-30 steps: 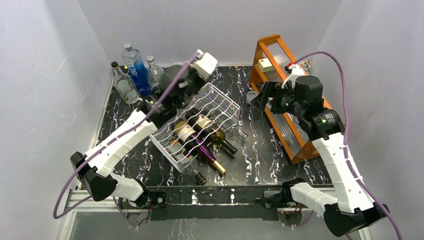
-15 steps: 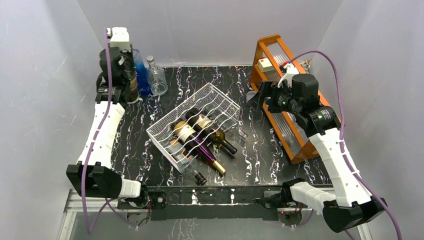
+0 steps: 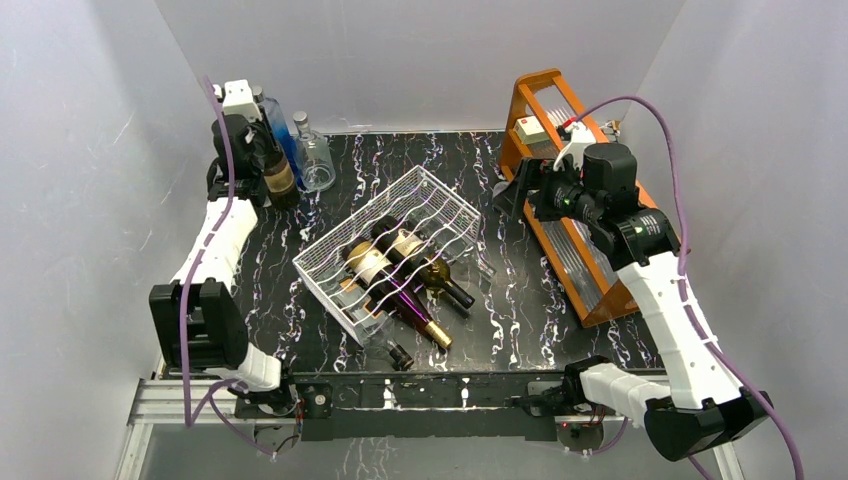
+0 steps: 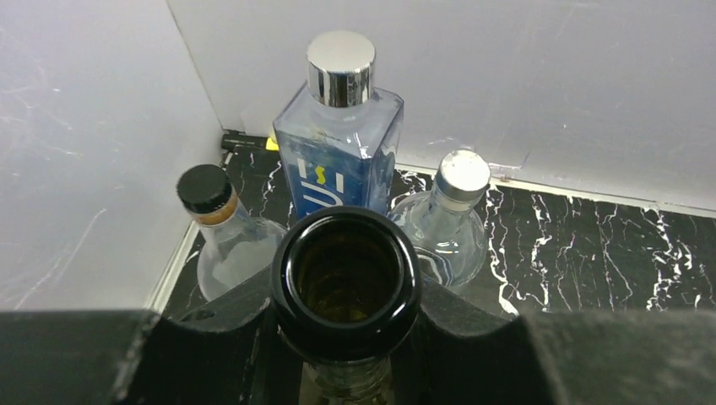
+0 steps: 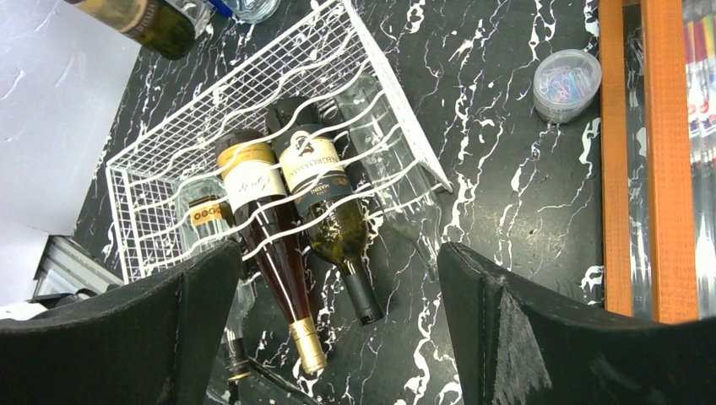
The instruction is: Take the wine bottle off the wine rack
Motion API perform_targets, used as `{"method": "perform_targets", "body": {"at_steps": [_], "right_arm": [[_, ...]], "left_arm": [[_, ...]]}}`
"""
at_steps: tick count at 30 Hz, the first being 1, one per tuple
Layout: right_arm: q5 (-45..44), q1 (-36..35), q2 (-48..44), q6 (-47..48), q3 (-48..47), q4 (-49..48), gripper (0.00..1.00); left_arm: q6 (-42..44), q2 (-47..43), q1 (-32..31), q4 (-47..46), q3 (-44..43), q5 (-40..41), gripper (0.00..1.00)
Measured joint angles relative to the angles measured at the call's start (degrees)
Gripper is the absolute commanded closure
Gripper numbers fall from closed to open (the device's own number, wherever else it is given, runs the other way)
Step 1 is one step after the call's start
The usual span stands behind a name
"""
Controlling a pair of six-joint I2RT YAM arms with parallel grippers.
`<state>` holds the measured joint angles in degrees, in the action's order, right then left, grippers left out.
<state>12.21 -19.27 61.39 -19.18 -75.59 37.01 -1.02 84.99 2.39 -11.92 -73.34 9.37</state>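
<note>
The wine bottle [image 3: 281, 180] is dark glass with a tan label and an open mouth. It is roughly upright at the far left corner of the surface [image 3: 540, 300], well apart from the white wine rack [image 3: 335, 265] and just beside a blue bottle [image 4: 338, 173]. The left hand [image 4: 348, 321] clamps its neck. The wrist view hides its body, and whether its base touches down is unclear. The right hand [image 5: 339, 261] gapes wide, holding nothing

Wine bottle [image 3: 279, 178] held in left jaws at far-left corner, white wine rack [image 3: 425, 195] mid-table, other bottles [image 3: 390, 260] lying in it
</note>
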Motion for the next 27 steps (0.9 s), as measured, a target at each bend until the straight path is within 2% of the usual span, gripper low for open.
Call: {"method": "perform_targets", "body": {"at_steps": [14, 22, 23, 25, 27], "right_arm": [[0.50, 0.00, 3.43, 0.11, -1.20, -0.96, 0.02], [1.11, 0.00, 4.81, -0.13, -1.22, -1.20, 0.02], [1.16, 0.00, 4.85, -0.15, -1.22, -1.22, 0.02], [1.31, 0.00, 4.87, -0.17, -1.22, -1.31, 0.02], [1.49, 0.00, 4.90, -0.22, -1.22, -1.57, 0.02]], "left_arm": [[1.03, 8.74, 0.02, -14.97, 3.54, -4.33, 1.00], [1.90, 13.97, 0.02, -17.59, 3.17, -4.98, 1.00], [1.92, 14.10, 0.02, -17.73, 3.08, -5.14, 0.96], [1.97, 14.10, 0.02, -17.64, 3.08, -5.31, 0.82], [1.97, 14.10, 0.02, -17.57, 3.08, -5.40, 0.61]]}}
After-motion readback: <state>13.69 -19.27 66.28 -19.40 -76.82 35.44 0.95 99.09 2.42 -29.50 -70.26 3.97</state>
